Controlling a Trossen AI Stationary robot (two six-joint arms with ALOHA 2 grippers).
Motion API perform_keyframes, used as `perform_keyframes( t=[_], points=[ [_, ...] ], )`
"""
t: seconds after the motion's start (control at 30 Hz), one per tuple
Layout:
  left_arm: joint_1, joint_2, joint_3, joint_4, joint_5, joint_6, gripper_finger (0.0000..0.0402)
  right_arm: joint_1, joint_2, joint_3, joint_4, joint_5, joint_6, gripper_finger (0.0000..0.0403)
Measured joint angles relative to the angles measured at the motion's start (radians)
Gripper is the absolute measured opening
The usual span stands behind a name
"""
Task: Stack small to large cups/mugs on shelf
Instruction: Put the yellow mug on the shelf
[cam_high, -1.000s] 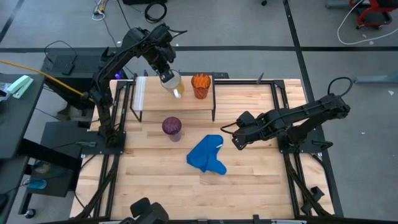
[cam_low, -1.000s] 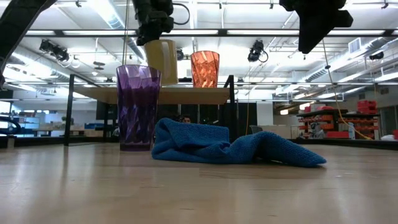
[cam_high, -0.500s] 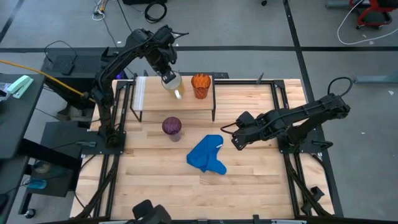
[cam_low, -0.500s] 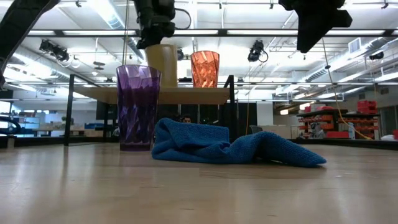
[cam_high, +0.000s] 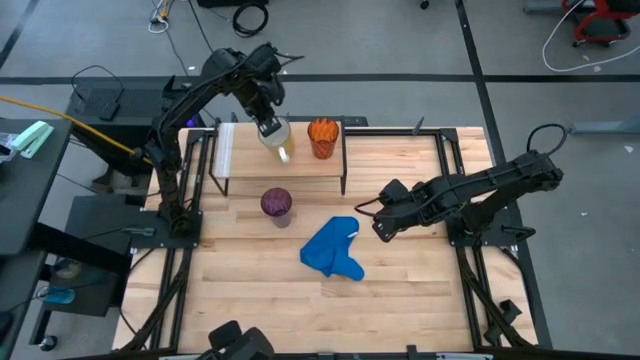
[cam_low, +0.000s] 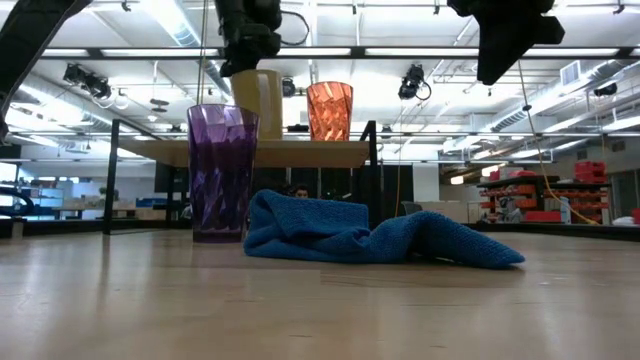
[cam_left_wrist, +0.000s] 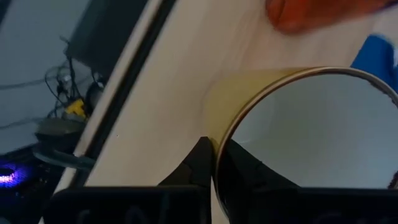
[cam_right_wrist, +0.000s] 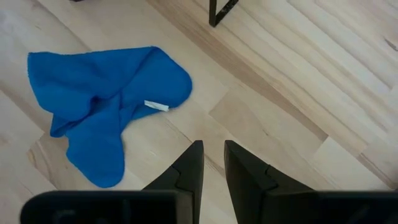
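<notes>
Left end effector (cam_high: 268, 125) pinches the yellow mug's (cam_high: 277, 136) rim over the shelf (cam_high: 300, 165), orange cup (cam_high: 322, 136) just frame-right.

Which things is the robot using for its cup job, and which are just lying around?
For the job: yellow mug, pinched by the left gripper; orange cup on the shelf; purple tumbler on the table.

Lying about: blue cloth. The right gripper waits beside it.

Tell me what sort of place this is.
Probably a robotics lab or workshop: open ceiling with strip lights, cables on the grey floor, and a butcher-block table in a black frame carrying two arms.
</notes>
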Motion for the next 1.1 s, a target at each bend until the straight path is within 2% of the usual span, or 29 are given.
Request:
perform_keyframes(
  t=[0.2, 0.57, 0.77, 1.1],
  points=[
    [0.006, -0.016, -0.09, 0.005, 0.009, 0.019, 0.0021, -0.001, 0.0, 0.0, 0.0, 0.0, -0.009, 0.0071],
    [0.015, -0.037, -0.098, -0.008, -0.011, 0.014, 0.0032, -0.003, 0.0, 0.0, 0.0, 0.017, -0.017, 0.0071],
    [0.015, -0.037, -0.098, -0.002, -0.01, 0.022, 0.0026, -0.003, 0.0, 0.0, 0.003, 0.019, -0.017, 0.0071],
    [0.015, -0.038, -0.097, -0.001, -0.012, 0.001, 0.0084, -0.003, 0.0, 0.0, 0.003, 0.02, -0.017, 0.0071]
  ],
)
